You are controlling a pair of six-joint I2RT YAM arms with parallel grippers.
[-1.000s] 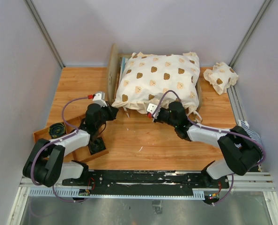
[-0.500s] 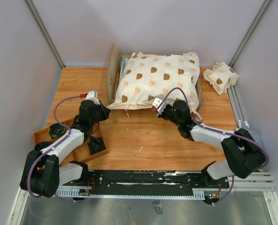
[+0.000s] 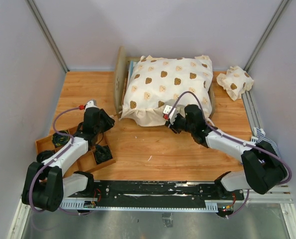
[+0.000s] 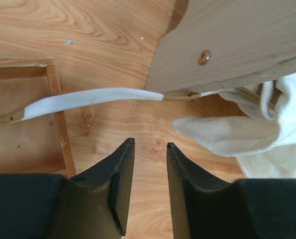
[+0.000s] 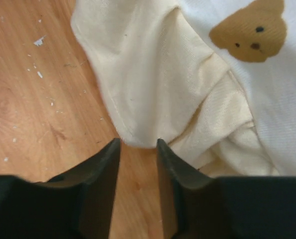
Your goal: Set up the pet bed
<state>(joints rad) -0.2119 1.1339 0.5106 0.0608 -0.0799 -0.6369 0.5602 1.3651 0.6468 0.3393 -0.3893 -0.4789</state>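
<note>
While the pet bed (image 3: 121, 67) sits at 12 o'clock on the table (image 3: 153, 147), its bear-print cover (image 3: 168, 79) no longer stretches toward 8 o'clock and the corner hangs slack. The left gripper (image 4: 147, 145) has drawn back toward 9 o'clock, jaws narrowly parted and empty. The right gripper (image 5: 138, 143), equally narrow, noses the hem.

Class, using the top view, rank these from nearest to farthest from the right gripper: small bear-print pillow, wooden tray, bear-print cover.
1. bear-print cover, its near edge right at the right gripper.
2. small bear-print pillow, far right corner.
3. wooden tray, near left side.
</note>
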